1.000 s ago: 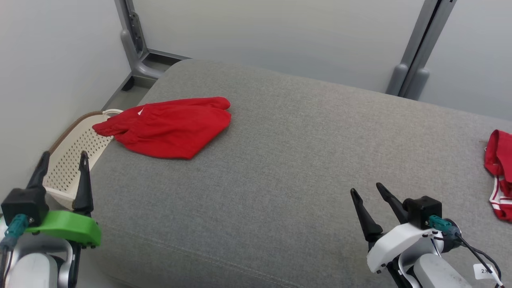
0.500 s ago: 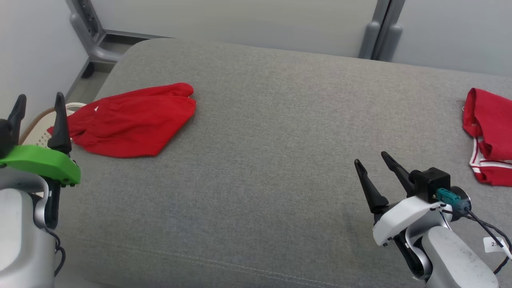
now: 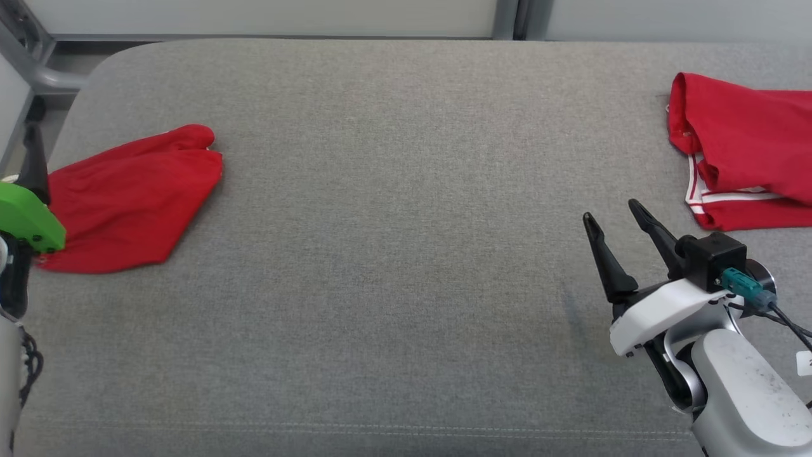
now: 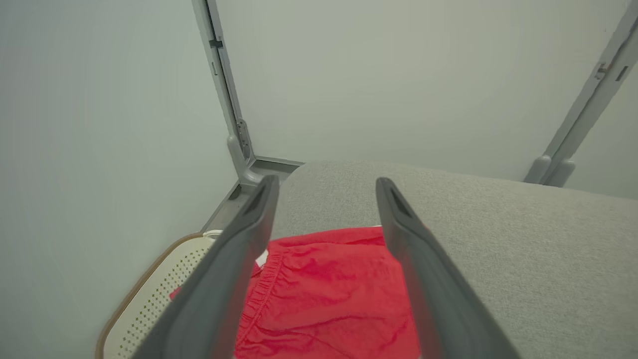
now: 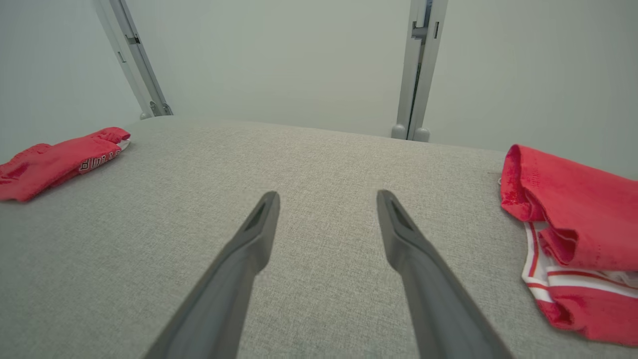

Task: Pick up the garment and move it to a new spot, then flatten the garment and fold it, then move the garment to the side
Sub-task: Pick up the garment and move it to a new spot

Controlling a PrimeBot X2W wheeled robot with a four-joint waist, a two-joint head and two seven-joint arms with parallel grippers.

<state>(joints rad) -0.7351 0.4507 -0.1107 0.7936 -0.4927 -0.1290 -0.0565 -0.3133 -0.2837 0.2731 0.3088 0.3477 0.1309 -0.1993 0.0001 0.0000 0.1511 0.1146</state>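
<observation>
- Against the earlier pictures, the whole head view is shifted toward the right. This is taken as a turn of the camera, not as a move of the cloth.
- The striped garment [image 3: 742, 146], red with white bands, is now shown more fully at the far right of the grey cushion [image 3: 393, 266]. It lies folded and compact.
- The plain red garment [image 3: 127, 197] is now set at the left edge of the head view. It lies loosely bunched and unfolded at the cushion's left end, beside the perforated basket [image 4: 149, 309].
- The right gripper [image 3: 611, 212] is held above bare cushion, near the striped garment but apart from it. Its fingers are spread wide and nothing is held.
- The left gripper [image 4: 327, 182] is likewise spread wide and empty, and is raised above the plain red garment.
- The striped garment is judged finished and set aside. The plain one is judged next, and a reach to the left is called for.
</observation>
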